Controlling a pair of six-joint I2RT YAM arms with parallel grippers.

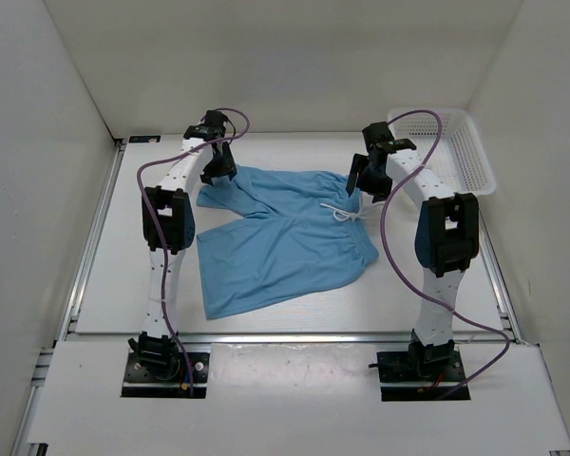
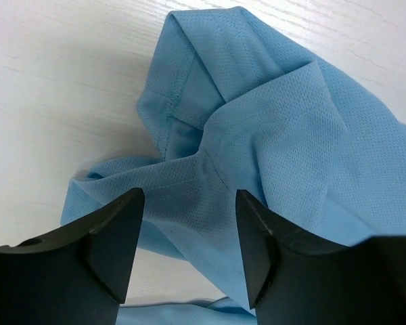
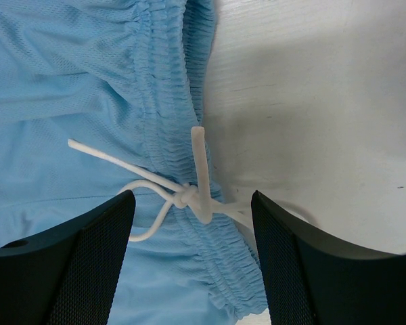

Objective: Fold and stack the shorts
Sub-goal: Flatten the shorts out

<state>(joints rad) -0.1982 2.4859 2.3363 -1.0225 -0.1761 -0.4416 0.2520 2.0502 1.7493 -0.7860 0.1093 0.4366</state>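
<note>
The light blue shorts (image 1: pixel 280 233) lie spread on the white table, waistband to the right, legs to the left. The white drawstring (image 1: pixel 347 211) sits at the waistband's middle. My left gripper (image 1: pixel 218 171) is open and hovers over the far leg's hem, which is rumpled and folded in the left wrist view (image 2: pixel 257 128). My right gripper (image 1: pixel 358 180) is open above the far end of the waistband; the right wrist view shows the elastic waistband (image 3: pixel 169 101) and the knotted drawstring (image 3: pixel 186 196) between my fingers. Neither gripper holds anything.
A white plastic mesh basket (image 1: pixel 442 147) stands at the back right corner of the table. White walls enclose the table on three sides. A metal rail runs along the table's left edge (image 1: pixel 90 237).
</note>
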